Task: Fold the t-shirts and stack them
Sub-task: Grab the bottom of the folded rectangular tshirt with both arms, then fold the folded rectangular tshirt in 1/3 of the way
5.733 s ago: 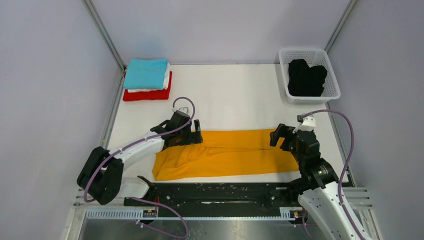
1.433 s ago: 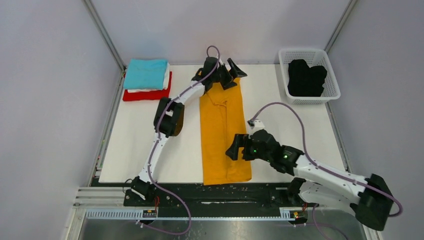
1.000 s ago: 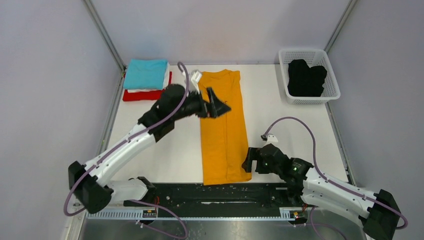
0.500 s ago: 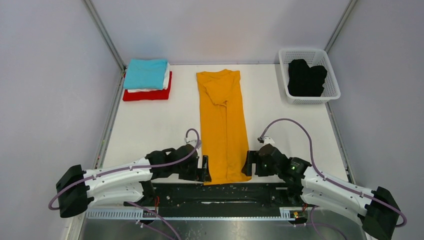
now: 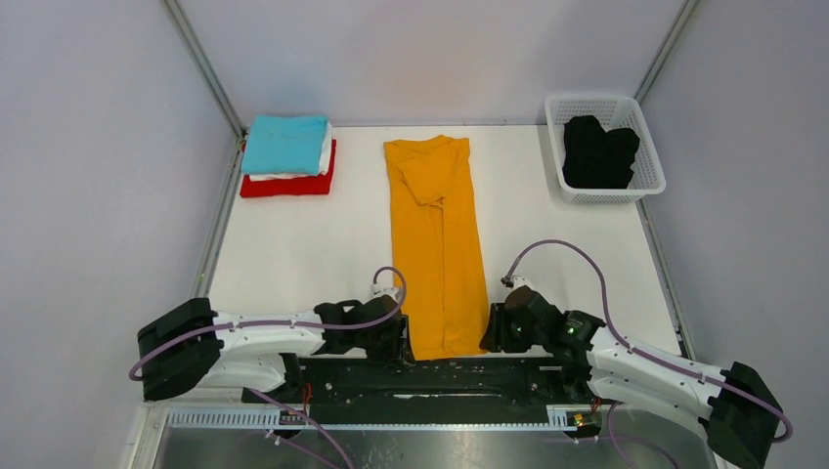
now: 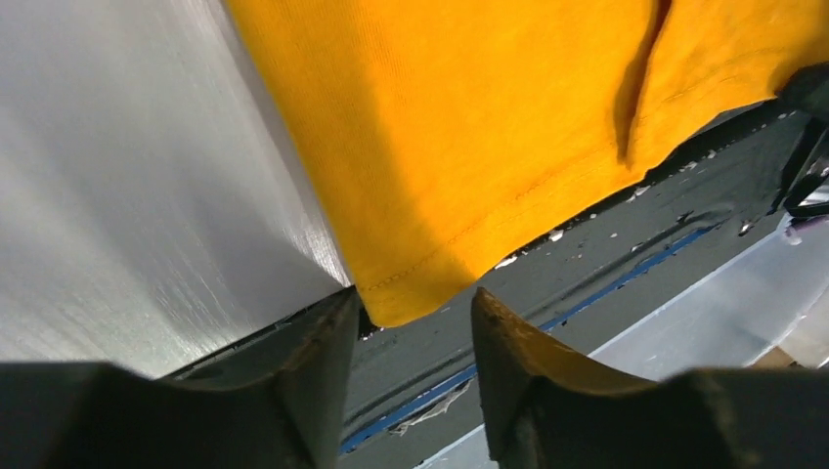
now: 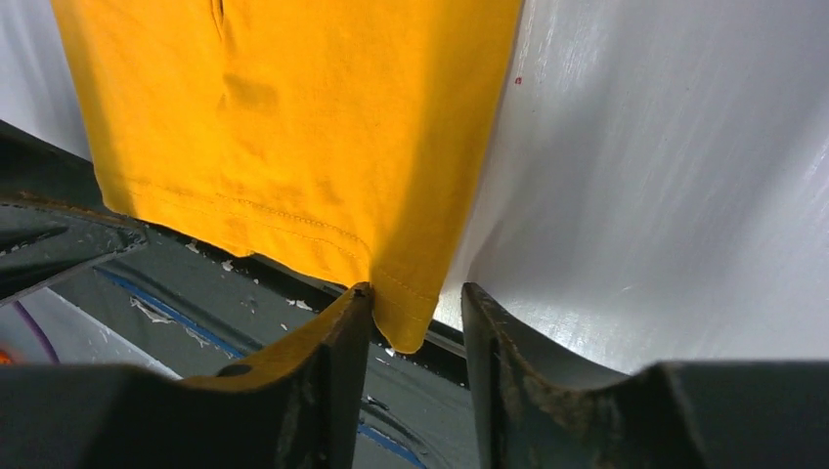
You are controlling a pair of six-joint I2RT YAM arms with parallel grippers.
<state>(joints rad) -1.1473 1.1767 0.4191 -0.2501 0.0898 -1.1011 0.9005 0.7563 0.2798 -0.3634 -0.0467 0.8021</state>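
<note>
The orange-yellow t-shirt [image 5: 435,244] lies as a long narrow strip, collar far, hem at the table's near edge. My left gripper [image 5: 399,342] is low at the hem's left corner and my right gripper [image 5: 494,330] at its right corner. In the left wrist view the shirt [image 6: 469,127] has its corner between the left gripper's [image 6: 413,298] fingers, with a gap still showing. The right wrist view shows the shirt's [image 7: 293,117] other corner hanging inside the right gripper [image 7: 416,290], unpinched. Folded teal [image 5: 284,143], white [image 5: 325,156] and red [image 5: 288,184] t-shirts are stacked far left.
A white mesh basket [image 5: 591,98] at the far right holds a crumpled black t-shirt [image 5: 598,151]. A black rail [image 5: 440,376] runs along the table's near edge, just below the hem. Grey walls close in both sides and the back.
The shirt was turned from lying across the table to lying lengthwise. Both arms then dropped to the near hem corners, and both pairs of jaws have narrowed around those corners.
</note>
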